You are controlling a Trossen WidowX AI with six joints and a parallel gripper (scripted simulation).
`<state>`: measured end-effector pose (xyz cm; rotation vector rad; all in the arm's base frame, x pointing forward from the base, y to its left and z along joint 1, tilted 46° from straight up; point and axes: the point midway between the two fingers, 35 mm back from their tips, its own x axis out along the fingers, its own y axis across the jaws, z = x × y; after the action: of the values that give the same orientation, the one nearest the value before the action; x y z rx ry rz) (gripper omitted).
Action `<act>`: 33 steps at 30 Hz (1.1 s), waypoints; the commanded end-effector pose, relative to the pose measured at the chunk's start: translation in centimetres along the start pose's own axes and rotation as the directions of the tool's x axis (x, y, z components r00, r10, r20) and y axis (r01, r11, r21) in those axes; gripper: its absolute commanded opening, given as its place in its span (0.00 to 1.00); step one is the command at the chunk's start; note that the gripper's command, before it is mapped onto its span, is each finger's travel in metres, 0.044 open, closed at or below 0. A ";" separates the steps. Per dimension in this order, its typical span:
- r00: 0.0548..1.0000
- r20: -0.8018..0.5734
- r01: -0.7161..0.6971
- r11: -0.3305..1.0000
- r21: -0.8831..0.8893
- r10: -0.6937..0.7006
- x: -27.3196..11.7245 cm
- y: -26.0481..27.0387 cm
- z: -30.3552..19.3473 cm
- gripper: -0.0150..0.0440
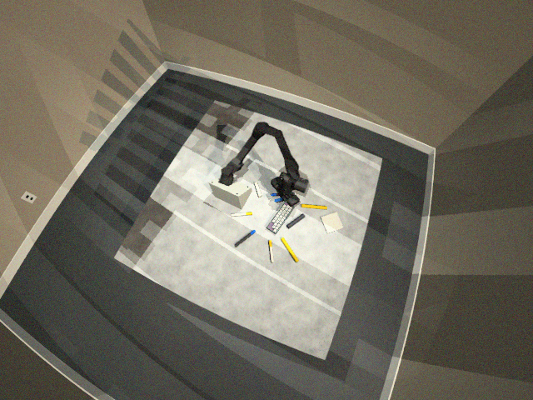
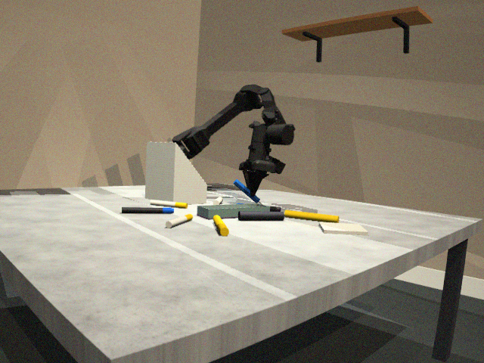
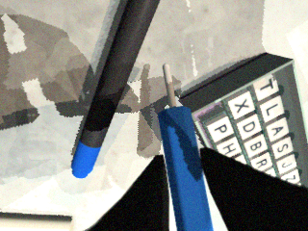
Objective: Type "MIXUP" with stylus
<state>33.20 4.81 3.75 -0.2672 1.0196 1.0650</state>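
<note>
My gripper (image 2: 254, 193) (image 3: 182, 159) is shut on the blue stylus (image 2: 243, 188) (image 3: 172, 126). The stylus is tilted, with its thin metal tip pointing down and away from the fingers. In the wrist view the tip is left of the keyboard (image 1: 281, 217) (image 2: 234, 212) (image 3: 221, 87), off its keys, and seems to be above the table. The keyboard has a dark frame and white lettered keys; X, P, D, T, L and A can be read in the wrist view. The M, I and U keys cannot be made out.
A black pen with a blue end (image 3: 115, 63) lies left of the stylus in the wrist view. A thick black marker (image 1: 296, 221) (image 2: 261, 215) lies beside the keyboard. Yellow sticks (image 1: 314, 207) (image 2: 311, 215), a cream pad (image 1: 331, 222) (image 2: 342, 228) and another blue-capped black pen (image 1: 245, 238) (image 2: 147, 209) lie around.
</note>
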 end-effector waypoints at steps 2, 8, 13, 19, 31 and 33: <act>0.995 -0.096 0.009 1.000 0.029 -0.006 -0.2 -1.8 -1.0 0.25; 0.979 -0.204 0.007 0.998 0.059 0.005 -0.3 -3.5 -2.3 0.25; 0.956 -0.291 0.004 0.997 0.081 0.020 -0.5 -4.7 -3.4 0.25; 0.918 -0.393 -0.003 0.994 0.105 0.044 -0.8 -6.1 -4.8 0.25; 0.808 -0.579 -0.030 0.989 0.143 0.108 -1.7 -8.4 -7.8 0.25; 0.785 -0.607 -0.036 0.988 0.149 0.120 -1.9 -8.7 -8.3 0.25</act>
<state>35.46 -4.63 -1.33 -0.4625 1.6398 0.9993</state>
